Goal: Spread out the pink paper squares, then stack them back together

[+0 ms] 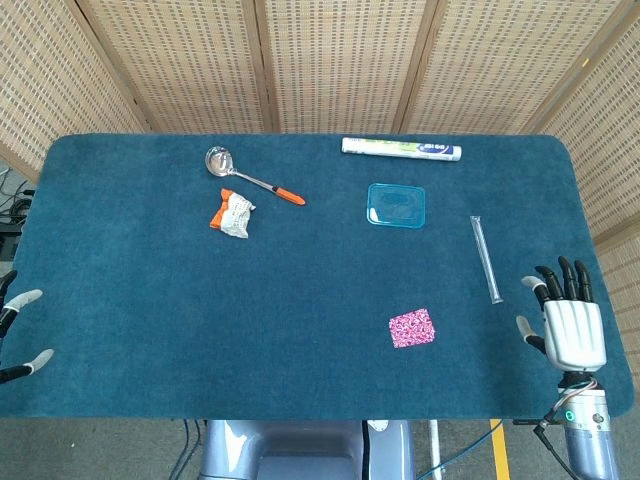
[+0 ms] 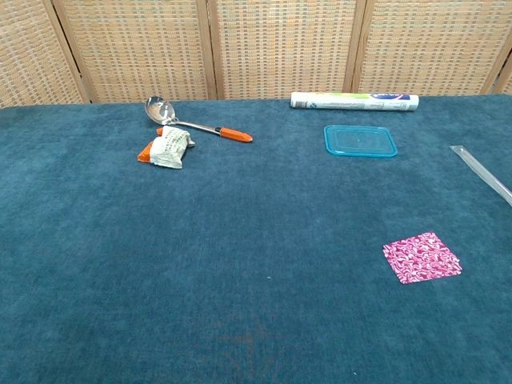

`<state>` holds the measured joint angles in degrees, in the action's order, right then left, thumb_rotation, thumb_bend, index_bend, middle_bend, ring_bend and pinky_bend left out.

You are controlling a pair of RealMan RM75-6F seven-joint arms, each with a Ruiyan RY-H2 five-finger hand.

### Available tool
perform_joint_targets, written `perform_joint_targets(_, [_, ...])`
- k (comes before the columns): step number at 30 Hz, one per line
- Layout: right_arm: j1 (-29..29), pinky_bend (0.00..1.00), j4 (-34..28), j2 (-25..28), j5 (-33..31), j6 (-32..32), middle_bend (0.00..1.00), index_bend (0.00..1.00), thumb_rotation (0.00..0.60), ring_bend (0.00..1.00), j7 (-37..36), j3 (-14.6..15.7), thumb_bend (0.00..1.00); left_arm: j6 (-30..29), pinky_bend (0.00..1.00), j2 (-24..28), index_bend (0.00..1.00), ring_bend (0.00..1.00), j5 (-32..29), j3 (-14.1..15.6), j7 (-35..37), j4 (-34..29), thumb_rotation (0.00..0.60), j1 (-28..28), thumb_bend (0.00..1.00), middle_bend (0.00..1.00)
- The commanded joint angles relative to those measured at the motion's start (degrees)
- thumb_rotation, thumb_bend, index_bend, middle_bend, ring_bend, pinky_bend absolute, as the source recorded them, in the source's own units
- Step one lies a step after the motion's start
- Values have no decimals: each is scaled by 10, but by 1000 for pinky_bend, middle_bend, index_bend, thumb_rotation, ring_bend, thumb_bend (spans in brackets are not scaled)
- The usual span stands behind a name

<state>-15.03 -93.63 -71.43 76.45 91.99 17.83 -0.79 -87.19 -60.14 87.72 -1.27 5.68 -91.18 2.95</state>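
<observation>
The pink patterned paper squares (image 1: 411, 328) lie as one neat pile on the blue cloth, right of centre near the front edge; the chest view shows the pile (image 2: 422, 258) at lower right. My right hand (image 1: 570, 325) hovers flat with fingers spread near the table's right front corner, well to the right of the pile and holding nothing. Only the fingertips of my left hand (image 1: 22, 330) show at the far left edge, apart and empty. Neither hand appears in the chest view.
A clear plastic tube (image 1: 485, 258) lies right of the pile. Further back are a blue lid (image 1: 396, 204), a white roll (image 1: 401, 148), a ladle with an orange handle (image 1: 250, 179) and a crumpled wrapper (image 1: 233, 212). Wicker screens stand behind the table.
</observation>
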Motion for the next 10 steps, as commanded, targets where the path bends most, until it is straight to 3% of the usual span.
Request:
perform_joint_targets(1, [7,0,-13,8,15,-6,237,312,600,0,-13,8,289,-1,0,-1,213,0,2,1,0,-1,600,0,131,0])
perform_joint_targets(3, [9,0,-32,20,39,-24,237,312,600,0,-34,22,274,-2,0,-1,213,0,3,2,-2,-2,600,-2,131,0])
perform_joint_targets(10, [11,0,-41,29,55,-46,238,312,600,0,-44,19,260,-1,0,-2,213,0,-1,1,-4,-1,600,-2,131,0])
